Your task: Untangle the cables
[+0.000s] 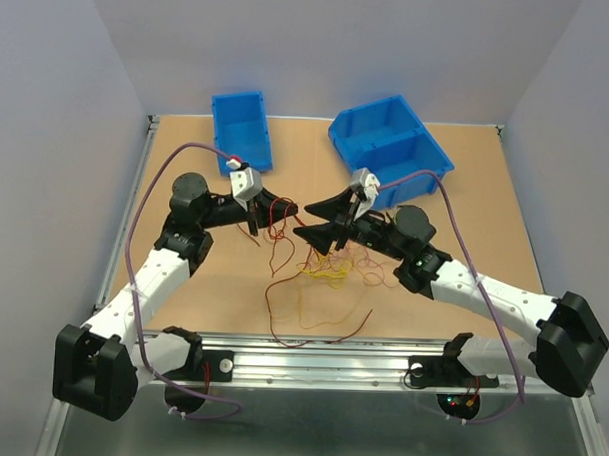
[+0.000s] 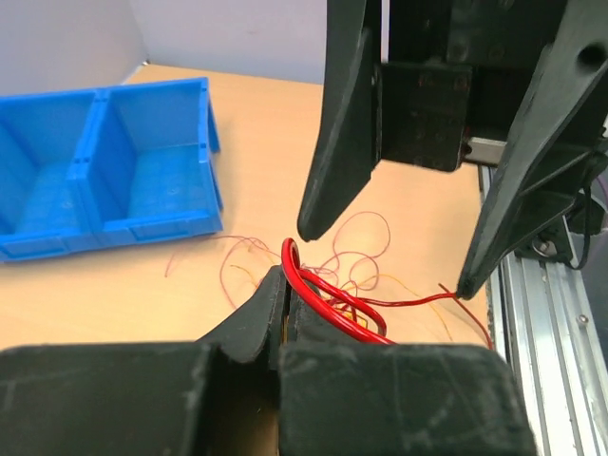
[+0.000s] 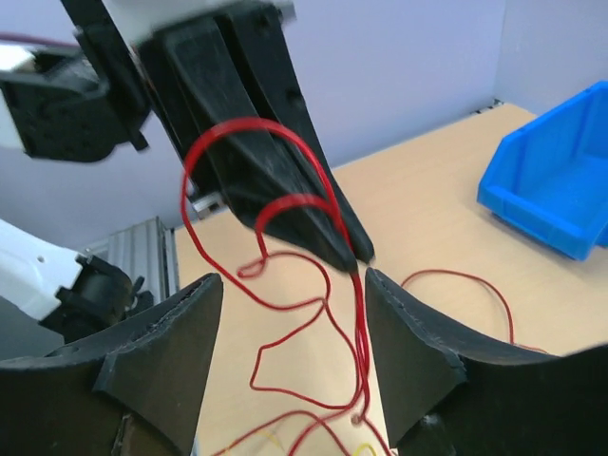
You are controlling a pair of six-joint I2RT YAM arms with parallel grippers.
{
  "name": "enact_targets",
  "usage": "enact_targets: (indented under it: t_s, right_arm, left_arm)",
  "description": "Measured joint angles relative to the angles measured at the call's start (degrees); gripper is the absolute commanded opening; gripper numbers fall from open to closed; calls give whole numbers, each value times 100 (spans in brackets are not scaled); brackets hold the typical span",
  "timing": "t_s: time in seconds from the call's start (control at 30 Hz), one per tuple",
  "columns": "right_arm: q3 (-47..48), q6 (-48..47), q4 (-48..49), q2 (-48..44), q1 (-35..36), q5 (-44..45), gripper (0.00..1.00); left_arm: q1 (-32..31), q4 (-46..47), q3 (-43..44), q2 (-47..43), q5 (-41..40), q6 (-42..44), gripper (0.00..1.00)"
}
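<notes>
**A:** Left pincer [image 2: 285, 285] state?

**B:** Clenched. Jaws pressed flat on a loop of glossy red strand [image 2: 323, 296], held up off the tan fibreboard tabletop [image 1: 465, 214]. Reads as an anchor: one wire raised so it can be drawn free of the rest.

**A:** Right pincer [image 3: 294, 285]?

**B:** Released — jaws spread wide, nothing gripped. The red strand hangs down through the gap between them, just under the left tip. Looks set for a second hold lower on the same wire.

**A:** Main mess?

**B:** The heap of thin curly red and yellow wires [image 1: 323, 274] lies on the board below both pincers, toward the arm bases. Loose tails trail further that way.

**A:** Room to pull apart?

**B:** Tips nearly meet, so sideways is the open way, with bare board outboard of each pincer. Beyond the left is a small blue plastic bin [image 1: 243, 136], beyond the right a two-compartment blue plastic bin [image 1: 393, 141]. In front of the heap is the aluminium rail [image 1: 330, 361] at the table edge — tails lie near it and could snag.
</notes>
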Motion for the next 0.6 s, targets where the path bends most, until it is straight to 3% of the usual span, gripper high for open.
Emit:
enact_targets:
  t_s: [0.23,0.33,0.47,0.6]
  right_arm:
    - [-420,-297,131,127,0,85,47]
    - [-420,-372,179,538,0,52,28]
    - [-411,-413,280,1145,0,28,25]
    - [-352,-450,385,1757,0,42,20]
  left_arm:
    - [79,-15,0,-564,-210,-81,0]
    - [79,-42,7,-693,-229,-118,0]
    - [79,-457,321,-745,-374,-138,0]
    - [114,-1244,1392,-730,-1145,-13,0]
